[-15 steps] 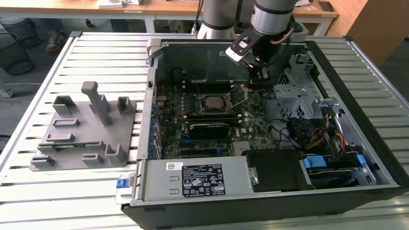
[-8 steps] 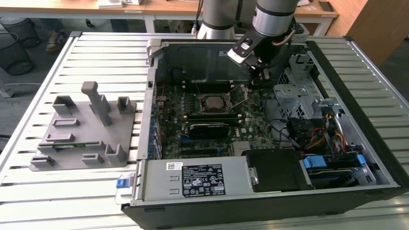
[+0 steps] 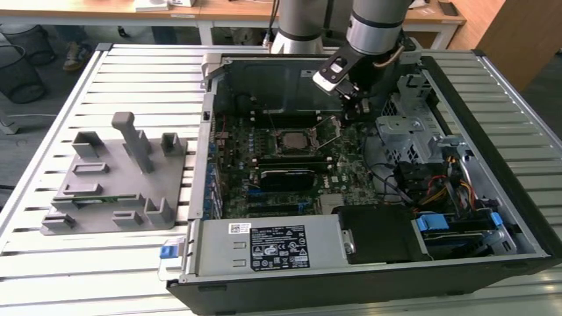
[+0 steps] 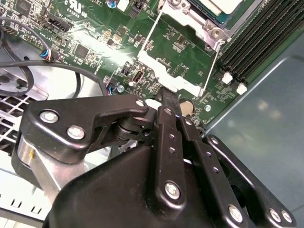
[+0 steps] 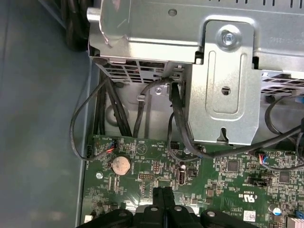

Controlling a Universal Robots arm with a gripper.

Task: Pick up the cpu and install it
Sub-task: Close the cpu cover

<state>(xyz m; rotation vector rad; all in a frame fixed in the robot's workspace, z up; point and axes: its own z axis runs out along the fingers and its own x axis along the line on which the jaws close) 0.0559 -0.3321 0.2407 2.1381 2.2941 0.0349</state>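
One cpu sits in its socket, near the closed end effector.

1. The motherboard is showing green, dotted with small black chips.
2. The pincer is looking glossy black, with silver screws.
3. The fixture is appearing plain grey.
4. The counter is showing pale silver slats.
5. The cpu is gleaming silver-white.

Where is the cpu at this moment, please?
The cpu lies in the motherboard socket near the middle of the open computer case in the exterior view, to the exterior view's left of the gripper.
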